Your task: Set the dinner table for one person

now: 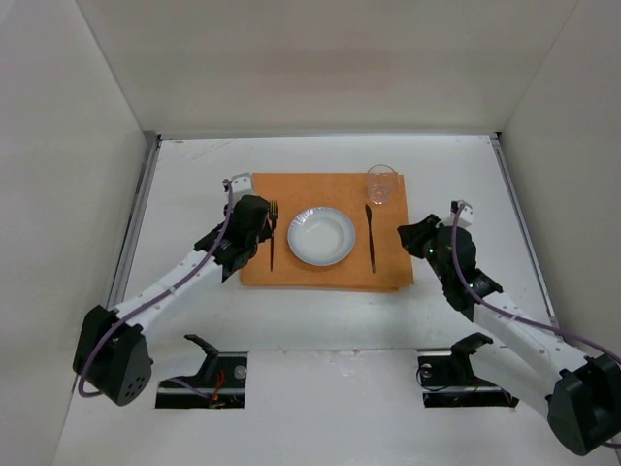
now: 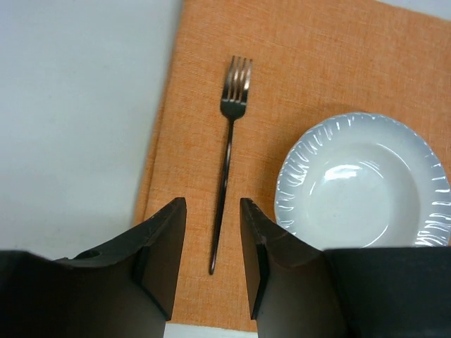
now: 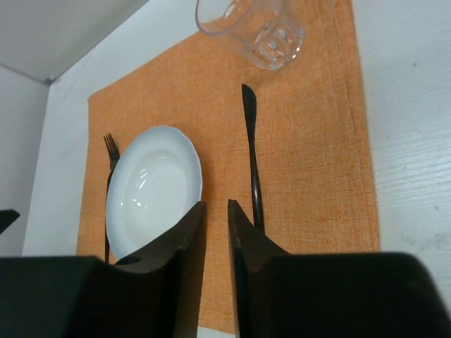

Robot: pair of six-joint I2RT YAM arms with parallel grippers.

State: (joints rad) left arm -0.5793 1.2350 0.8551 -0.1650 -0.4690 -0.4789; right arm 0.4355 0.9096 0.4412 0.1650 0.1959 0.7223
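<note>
Left pincer (image 2: 211, 211) hangs half-open and empty. Out to its left and under it lies the desk (image 2: 70, 105), matte white and flat. Straight ahead of its fingers runs the fork (image 2: 229, 141), slim, dark and glossy, with the handle end nearest me and the tines pointing away. It lies flat on the coarse-woven orange placemat (image 2: 317, 63). Ahead and to the right of this pincer sits the plate (image 2: 296, 169), round, shallow and glazed white, with a fluted rim.

Right pincer (image 3: 216, 208) is drawn in to a narrow slit and grips nothing. Just ahead of it, a little to the right, lies the knife (image 3: 252, 162), thin and dark, its point aimed away. Beyond that point stands the glass (image 3: 254, 28), clear, with a faceted base.

I judge the setting essentially done, with fork, plate, knife and glass all in place on the mat. What remains for me seems only to bring both arms back clear of it.
</note>
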